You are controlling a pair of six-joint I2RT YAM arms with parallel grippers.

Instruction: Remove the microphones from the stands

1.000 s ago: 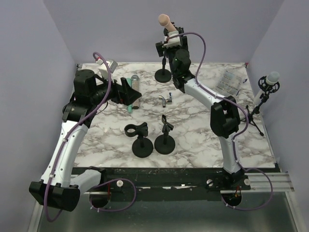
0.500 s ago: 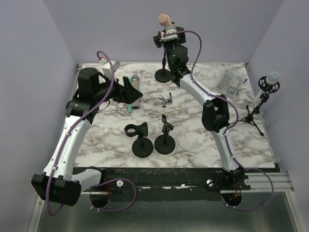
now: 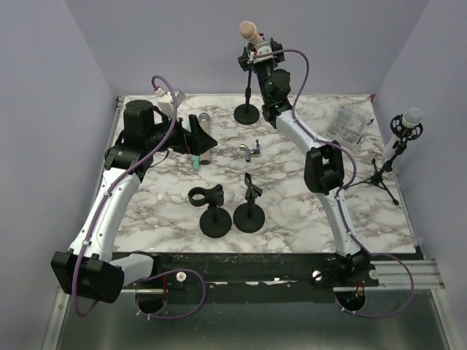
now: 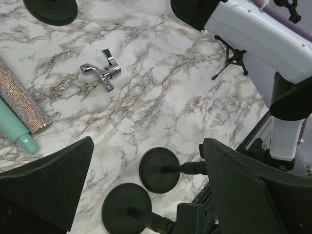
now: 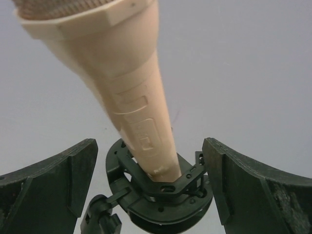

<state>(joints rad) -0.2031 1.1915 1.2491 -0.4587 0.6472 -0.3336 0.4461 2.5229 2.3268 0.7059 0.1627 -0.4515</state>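
The peach-coloured plastic microphone [image 5: 130, 92] sits tilted in the clip of the black round-based stand [image 3: 246, 113] at the back of the marble counter [image 3: 292, 211]. The right tool [image 5: 148, 151] flanks it, spread wide, touching nothing. The left tool [image 4: 146, 156] hangs spread over the counter.

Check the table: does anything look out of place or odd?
A glittery microphone and a teal microphone lie flat on the left of the table, while the front left stand and front right stand hold nothing. A loose metal clamp lies mid-table. Nothing looks spilled or broken.
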